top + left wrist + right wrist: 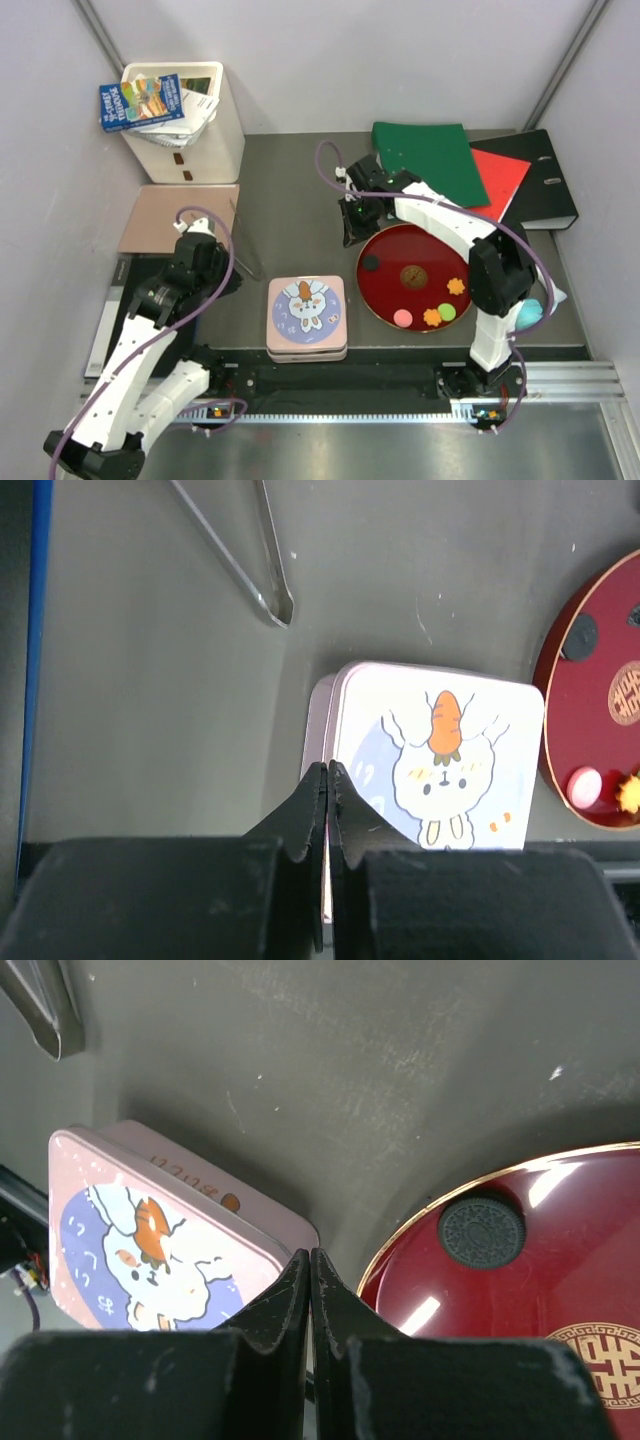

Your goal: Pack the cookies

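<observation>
Several cookies lie on a round red plate [385, 290]: a black round [371, 263], an orange flower [457, 286], a pink [403, 318], an orange [432, 317] and a green [447, 312]. A closed pink tin with a rabbit lid [307, 316] sits left of the plate. My left gripper [236, 284] is shut and empty, left of the tin [430, 750]. My right gripper [352, 236] is shut and empty, above the table between the tin [150, 1240] and the plate's far-left rim [560, 1260], near the black cookie [482, 1231].
Metal tongs [243, 238] lie behind the tin, near my left gripper. A white bin with books [185, 120] stands at the back left, with a tan board [180, 218] in front of it. Green [430, 160] and red [500, 180] folders and a black binder [545, 180] lie at the back right. A turquoise object [530, 312] sits by the right arm.
</observation>
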Available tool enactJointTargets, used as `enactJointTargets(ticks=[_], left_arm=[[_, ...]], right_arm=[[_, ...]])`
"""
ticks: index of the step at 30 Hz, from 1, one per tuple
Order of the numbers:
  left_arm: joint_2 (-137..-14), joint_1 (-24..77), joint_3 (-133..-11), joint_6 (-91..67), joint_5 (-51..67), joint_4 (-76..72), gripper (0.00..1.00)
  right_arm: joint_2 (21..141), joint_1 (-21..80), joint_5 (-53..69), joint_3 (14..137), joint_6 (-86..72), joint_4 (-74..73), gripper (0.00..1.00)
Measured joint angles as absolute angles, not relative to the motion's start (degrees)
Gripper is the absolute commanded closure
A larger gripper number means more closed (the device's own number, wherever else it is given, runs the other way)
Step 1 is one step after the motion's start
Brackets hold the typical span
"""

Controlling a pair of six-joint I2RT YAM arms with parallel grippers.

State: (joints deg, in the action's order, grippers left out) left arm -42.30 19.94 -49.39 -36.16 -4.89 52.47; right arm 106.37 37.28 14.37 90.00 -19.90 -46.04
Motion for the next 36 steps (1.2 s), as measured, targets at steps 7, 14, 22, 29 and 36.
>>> enactJointTargets(ticks=[7,14,22,29,36], left_arm=[[-39.5,20.0,-48.3,-38.1,-3.7,56.1,1.00],[-38.9,20.0,-47.8,-39.4,-3.6,57.5,1.00],[-39.9,20.0,-47.8,-40.4,-3.4,57.5,1.00],[-40.6,20.0,-47.0,-40.9,-2.8,57.3,1.00],[-41.7,20.0,-46.7,-41.2,-2.8,57.0,1.00]], right_arm=[[107.5,37.1,18.3,87.4,-19.5,-45.3,1.00],[109.6,37.1,22.3,81.7,-19.6,-43.7,1.00],[109.7,37.1,27.0,79.4,-19.7,-40.9,1.00],[110.6,37.1,31.1,78.0,-20.1,-38.5,1.00],[111.0,37.1,32.7,78.0,-20.2,-37.4,1.00]])
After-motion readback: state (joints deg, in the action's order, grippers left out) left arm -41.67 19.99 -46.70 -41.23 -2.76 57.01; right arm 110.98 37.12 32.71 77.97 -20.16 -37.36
